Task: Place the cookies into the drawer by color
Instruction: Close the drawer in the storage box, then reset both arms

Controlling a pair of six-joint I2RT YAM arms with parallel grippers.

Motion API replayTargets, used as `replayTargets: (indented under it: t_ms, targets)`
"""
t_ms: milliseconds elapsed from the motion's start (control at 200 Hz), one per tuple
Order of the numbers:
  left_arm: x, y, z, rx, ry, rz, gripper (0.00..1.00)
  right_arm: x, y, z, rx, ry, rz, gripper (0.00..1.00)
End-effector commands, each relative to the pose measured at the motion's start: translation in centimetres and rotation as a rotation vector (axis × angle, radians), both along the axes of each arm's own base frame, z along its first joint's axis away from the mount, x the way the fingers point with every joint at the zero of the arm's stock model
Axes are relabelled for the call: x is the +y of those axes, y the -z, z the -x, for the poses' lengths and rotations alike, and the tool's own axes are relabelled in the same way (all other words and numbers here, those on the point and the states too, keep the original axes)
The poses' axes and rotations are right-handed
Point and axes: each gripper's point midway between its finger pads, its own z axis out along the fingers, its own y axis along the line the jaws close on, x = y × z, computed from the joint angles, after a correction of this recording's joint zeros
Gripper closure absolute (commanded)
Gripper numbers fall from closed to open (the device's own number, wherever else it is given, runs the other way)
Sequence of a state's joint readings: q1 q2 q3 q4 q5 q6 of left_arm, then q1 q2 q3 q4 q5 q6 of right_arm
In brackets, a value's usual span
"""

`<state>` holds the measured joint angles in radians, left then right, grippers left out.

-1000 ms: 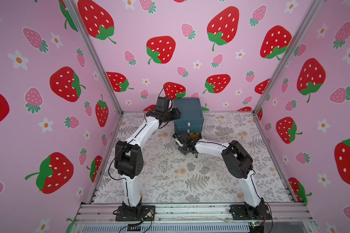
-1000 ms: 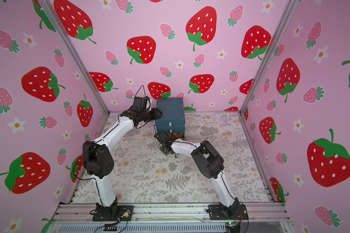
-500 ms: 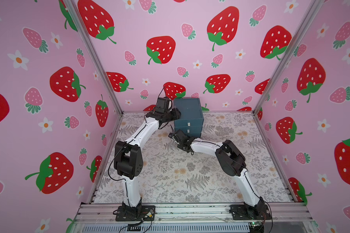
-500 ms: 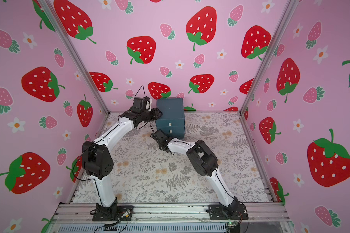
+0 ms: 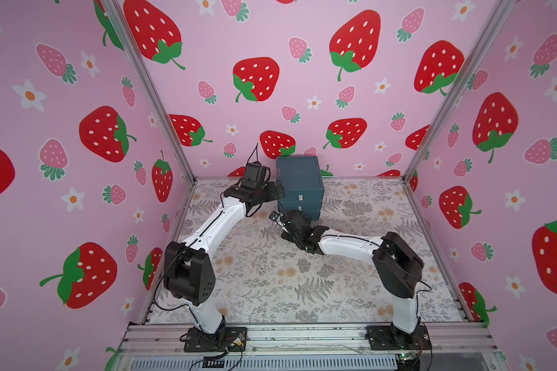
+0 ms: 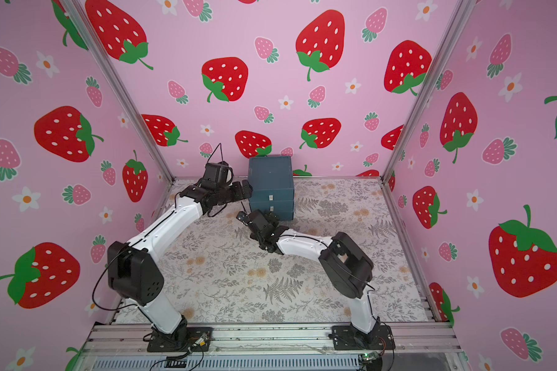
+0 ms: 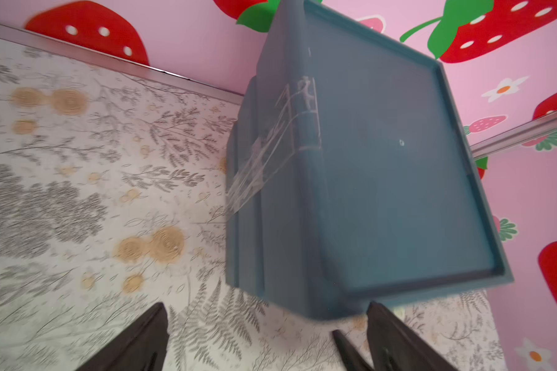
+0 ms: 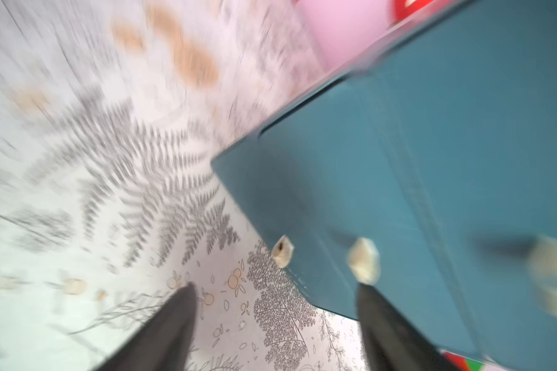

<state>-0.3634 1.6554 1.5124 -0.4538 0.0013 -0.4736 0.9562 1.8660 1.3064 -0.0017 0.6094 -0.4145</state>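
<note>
Both grippers are now standing with jaws wide apart, holding nothing. The left gripper [image 7: 266, 308] is hovering at the top corner of the teal three-drawer cabinet [image 5: 299, 180], and the right gripper [image 8: 275, 290] is backing off its lower pull tabs [image 8: 282, 255]. The bottom drawer, ajar a second ago, is sitting flush. No cookies are showing on the floral mat [image 5: 270, 273], so they are presumably all inside and the sorting is finishing.
</note>
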Motion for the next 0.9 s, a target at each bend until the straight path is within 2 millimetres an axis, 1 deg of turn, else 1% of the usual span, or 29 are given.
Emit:
replayTargets:
  t_ms: [0,5,40,50,75,125,135,160,190,235,300,350,365,400,480,515,550,590,645,680,705,740,790,840,865,895]
  targets:
    - [3.4,-1.9,3.5,-0.08,-0.052,-0.137,0.0,-2.2,-6.2,1.4,-0.11,0.046,-0.233,0.01]
    - [3.5,-2.0,3.6,-0.084,-0.055,-0.144,0.0,-2.3,-6.5,1.4,-0.116,0.046,-0.238,0.01]
    - [4.7,-1.5,4.7,-0.093,-0.075,-0.183,0.0,-3.8,-6.8,1.8,-0.134,0.062,-0.247,0.01]
    - [4.9,-1.5,5.0,-0.099,-0.076,-0.193,0.0,-4.3,-7.4,1.8,-0.145,0.07,-0.26,0.01]
    - [5.7,-1.1,5.7,-0.115,-0.079,-0.227,0.0,-5.6,-7.9,1.9,-0.159,0.092,-0.279,0.01]
    - [7.2,0.0,6.7,-0.17,-0.058,-0.337,0.0,-8.1,-7.9,2.4,-0.144,0.12,-0.299,0.01]
    - [7.6,0.0,6.9,-0.188,-0.065,-0.358,0.0,-8.6,-7.9,2.4,-0.141,0.13,-0.303,0.01]
    - [8.6,1.0,7.4,-0.207,-0.083,-0.407,0.01,-10.3,-7.7,2.4,-0.132,0.165,-0.322,0.01]
    - [10.1,1.5,7.9,-0.233,-0.136,-0.455,0.0,-12.2,-7.6,2.3,-0.12,0.203,-0.349,0.01]
    - [12.5,2.6,8.8,-0.254,-0.223,-0.519,0.0,-15.1,-6.3,2.2,-0.078,0.248,-0.389,0.01]
    - [14.0,3.8,9.5,-0.298,-0.249,-0.589,0.01,-19.5,-4.6,1.9,-0.042,0.323,-0.453,0.01]
    - [14.0,4.8,9.8,-0.332,-0.225,-0.614,0.0,-22.0,-3.3,2.1,-0.043,0.344,-0.483,0.01]
    - [13.9,5.0,9.8,-0.341,-0.211,-0.621,0.01,-22.7,-3.2,2.0,-0.058,0.355,-0.493,0.01]
    - [13.9,5.4,9.7,-0.36,-0.202,-0.631,0.01,-24.7,-1.9,2.2,-0.078,0.392,-0.495,0.01]
    - [15.4,6.7,9.4,-0.362,-0.241,-0.647,0.01,-28.2,0.3,2.4,-0.105,0.464,-0.519,0.01]
    - [15.9,7.6,9.4,-0.354,-0.233,-0.657,0.0,-29.7,1.2,2.3,-0.11,0.512,-0.551,0.01]
    - [16.4,8.4,9.4,-0.351,-0.24,-0.659,0.01,-31.0,1.7,2.1,-0.118,0.554,-0.586,0.01]
    - [17.1,9.3,9.6,-0.364,-0.262,-0.635,0.01,-31.9,2.1,1.9,-0.133,0.58,-0.617,0.0]
    - [17.6,10.6,9.6,-0.397,-0.256,-0.559,0.0,-32.9,3.1,1.5,-0.15,0.611,-0.646,0.01]
    - [18.4,11.5,9.7,-0.389,-0.28,-0.538,0.0,-33.4,3.7,1.1,-0.151,0.62,-0.667,0.01]
    - [19.0,12.3,9.6,-0.379,-0.296,-0.525,0.0,-33.5,3.8,0.7,-0.16,0.614,-0.662,0.01]
    - [19.7,12.1,9.2,-0.396,-0.324,-0.524,0.0,-33.5,3.8,0.4,-0.163,0.609,-0.645,0.01]
    - [19.4,12.2,8.7,-0.394,-0.285,-0.512,0.01,-33.8,3.6,0.1,-0.174,0.61,-0.667,0.01]
    - [19.8,12.1,8.0,-0.395,-0.302,-0.467,0.0,-34.9,3.4,0.0,-0.211,0.638,-0.701,0.0]
    - [19.5,12.6,7.6,-0.366,-0.285,-0.445,0.0,-35.6,3.5,0.0,-0.218,0.653,-0.717,0.01]
    - [19.2,12.8,6.9,-0.371,-0.268,-0.422,0.01,-36.1,3.5,-0.1,-0.223,0.664,-0.741,0.01]
